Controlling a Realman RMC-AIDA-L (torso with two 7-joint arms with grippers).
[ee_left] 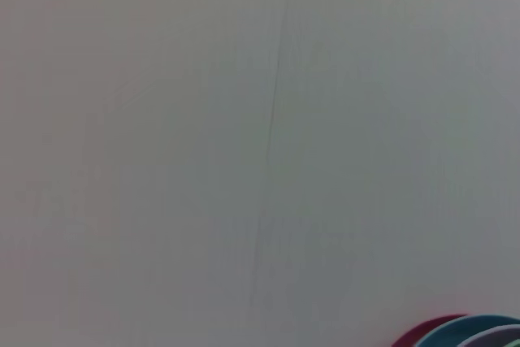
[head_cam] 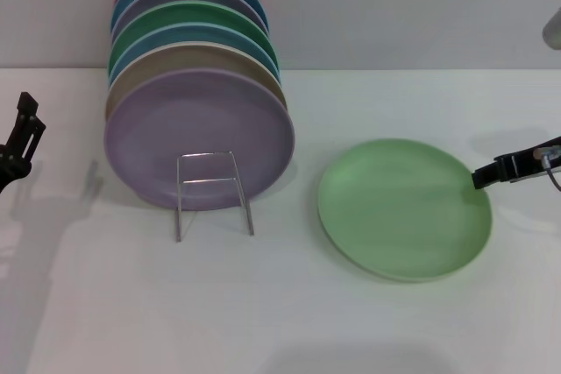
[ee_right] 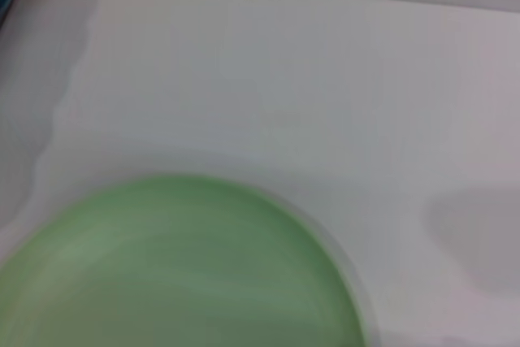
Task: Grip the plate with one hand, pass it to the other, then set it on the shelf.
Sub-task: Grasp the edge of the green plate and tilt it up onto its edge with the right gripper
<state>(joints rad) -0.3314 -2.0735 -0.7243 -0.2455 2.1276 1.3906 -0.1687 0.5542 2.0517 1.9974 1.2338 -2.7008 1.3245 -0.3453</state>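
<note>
The light green plate (head_cam: 403,208) lies flat on the white table, right of centre. It also fills the lower part of the right wrist view (ee_right: 162,274). My right gripper (head_cam: 480,179) is low at the plate's right rim, at or just over the edge. The shelf (head_cam: 210,181), a thin silver wire rack, stands left of centre with its front loop bare. My left gripper (head_cam: 22,133) is at the far left edge, well away from the plate and the rack.
Several plates stand upright in the rack behind the front loop, with a lavender plate (head_cam: 197,133) foremost and green, blue and red ones behind it. Their rims show in the left wrist view (ee_left: 463,332). A pale wall stands behind the table.
</note>
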